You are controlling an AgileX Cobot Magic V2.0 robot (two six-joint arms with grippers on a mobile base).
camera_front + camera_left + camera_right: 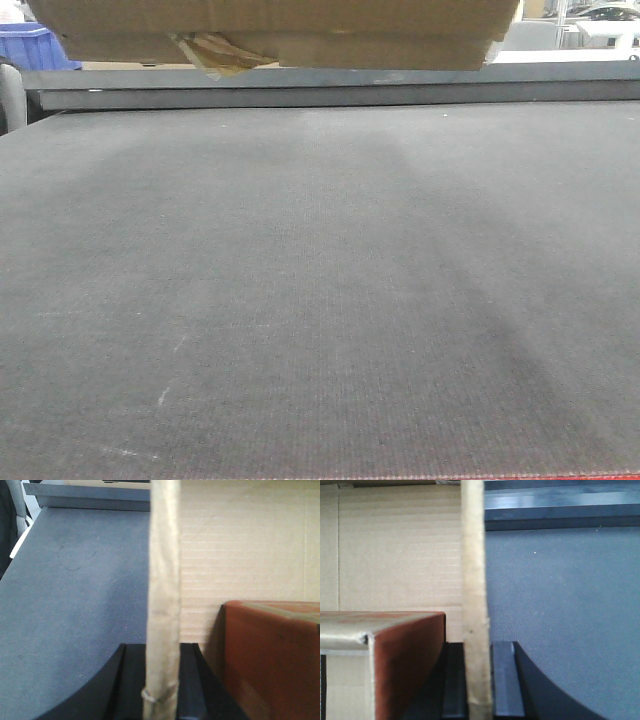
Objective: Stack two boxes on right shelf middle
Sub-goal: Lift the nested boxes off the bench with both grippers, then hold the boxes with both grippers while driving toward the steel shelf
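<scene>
Box (280, 30) pinched at two walls: left gripper (161, 652) presses its black fingers onto one thin cardboard wall, right gripper (477, 647) does likewise on the other. Box rides high over the far edge of the grey platform (320, 300), apparently off the surface, yellowish tape scrap (215, 52) dangling beneath; blue bin (35, 45) behind, left

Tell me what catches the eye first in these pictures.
The brown cardboard box hangs across the top of the front view, a yellowish tape scrap dangling from its underside, above the broad grey platform top. In each wrist view a box wall stands edge-on, pinched by the left gripper and the right gripper. A reddish-brown boxy object sits just inside that wall.
</scene>
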